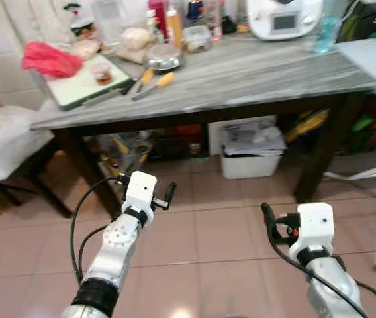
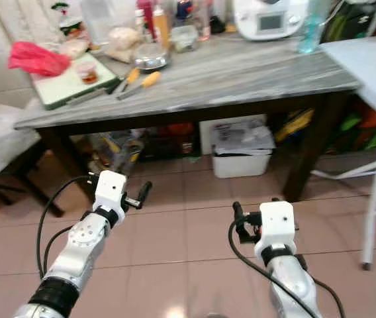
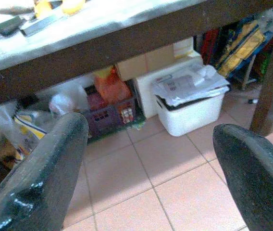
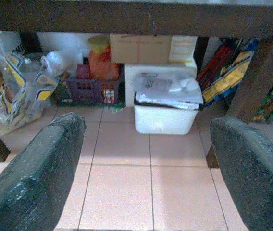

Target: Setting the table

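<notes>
Red bag (image 1: pixel 50 58): far left of the grey table (image 1: pixel 261 69), resting at the back end of the cutting board (image 1: pixel 85 85).
Cutting board: white with green rim, a small cup (image 1: pixel 101 73) on it.
Knives (image 1: pixel 153 83): two, orange-handled, lying just right of the board, near a steel bowl (image 1: pixel 163 57).
Left gripper (image 3: pixel 146 168): held high above the tiled floor (image 1: pixel 201 238), in front of the table's edge; fingers spread wide, holding nothing.
White bin (image 1: pixel 251 154): under the table, papers piled on top.
Right gripper (image 4: pixel 146 163): high over the tiles, level with the left one; fingers wide, nothing between them.
White appliance (image 1: pixel 284 16): back of table, right side.
</notes>
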Available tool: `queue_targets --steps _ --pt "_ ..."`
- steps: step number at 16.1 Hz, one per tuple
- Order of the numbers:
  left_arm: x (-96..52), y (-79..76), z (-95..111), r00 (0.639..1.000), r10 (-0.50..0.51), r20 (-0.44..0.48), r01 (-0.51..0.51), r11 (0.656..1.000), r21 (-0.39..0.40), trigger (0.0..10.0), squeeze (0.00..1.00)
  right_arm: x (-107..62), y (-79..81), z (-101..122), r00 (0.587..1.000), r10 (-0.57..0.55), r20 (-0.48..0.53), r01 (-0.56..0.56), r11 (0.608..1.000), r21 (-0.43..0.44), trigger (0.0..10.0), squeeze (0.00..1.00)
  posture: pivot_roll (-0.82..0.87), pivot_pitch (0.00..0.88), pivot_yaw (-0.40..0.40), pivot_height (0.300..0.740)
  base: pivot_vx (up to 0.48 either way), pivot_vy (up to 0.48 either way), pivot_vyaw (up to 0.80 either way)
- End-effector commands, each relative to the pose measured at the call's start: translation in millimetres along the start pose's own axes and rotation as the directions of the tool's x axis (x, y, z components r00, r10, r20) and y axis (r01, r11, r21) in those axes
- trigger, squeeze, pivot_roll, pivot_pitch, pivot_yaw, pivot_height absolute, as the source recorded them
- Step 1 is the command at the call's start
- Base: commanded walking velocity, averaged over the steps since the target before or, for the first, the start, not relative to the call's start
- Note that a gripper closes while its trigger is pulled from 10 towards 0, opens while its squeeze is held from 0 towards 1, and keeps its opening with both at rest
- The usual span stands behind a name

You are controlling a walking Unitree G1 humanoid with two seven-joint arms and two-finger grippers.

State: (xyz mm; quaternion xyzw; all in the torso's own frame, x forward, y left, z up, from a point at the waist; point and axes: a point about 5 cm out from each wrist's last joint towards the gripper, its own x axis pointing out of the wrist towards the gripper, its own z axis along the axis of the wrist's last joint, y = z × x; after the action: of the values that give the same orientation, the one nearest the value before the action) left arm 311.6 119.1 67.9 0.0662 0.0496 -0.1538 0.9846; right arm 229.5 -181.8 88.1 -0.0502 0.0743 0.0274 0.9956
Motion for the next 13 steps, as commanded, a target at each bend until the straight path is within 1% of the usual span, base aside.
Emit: queue_targets --steps 1,3,8,10,13 --pt "-1.7 6.1 -3.6 1.0 0.015 -0.023 -0.015 1.0 0.003 10.0 0.0 -0.7 2.9 4.3 1.0 0.013 0.012 -0.013 1.0 0.006 10.0 0.0 -0.27 0.076 0.116 0.74 0.0 -0.349 0.0" --pt "-0.5 5.8 -2.4 1.0 0.017 -0.021 -0.017 1.0 -0.003 10.0 0.0 -1.6 1.9 6.3 1.0 0.013 0.013 -0.013 1.0 0.007 10.0 0.0 -0.27 0.076 0.113 0.74 0.0 -0.352 0.0" --pt "2.2 5.6 0.3 1.0 0.025 -0.016 -0.025 0.999 -0.025 10.0 0.0 0.8 -1.1 19.7 0.999 0.017 0.046 -0.017 1.0 -0.004 10.0 0.0 -0.28 0.075 0.115 0.74 0.0 -0.346 0.0" --pt "3.5 5.3 1.4 1.0 0.024 -0.015 -0.024 0.999 -0.029 10.0 0.0 -1.1 -6.6 25.2 0.998 -0.006 0.056 0.006 1.0 0.001 10.0 0.0 -0.29 0.078 0.122 0.74 0.0 -0.337 0.0" --pt "6.4 4.4 4.5 1.0 0.014 -0.009 -0.014 1.0 -0.024 10.0 0.0 -4.1 -5.0 26.0 0.999 -0.013 0.052 0.013 1.0 -0.004 10.0 0.0 -0.29 0.078 0.128 0.74 0.0 -0.339 0.0"
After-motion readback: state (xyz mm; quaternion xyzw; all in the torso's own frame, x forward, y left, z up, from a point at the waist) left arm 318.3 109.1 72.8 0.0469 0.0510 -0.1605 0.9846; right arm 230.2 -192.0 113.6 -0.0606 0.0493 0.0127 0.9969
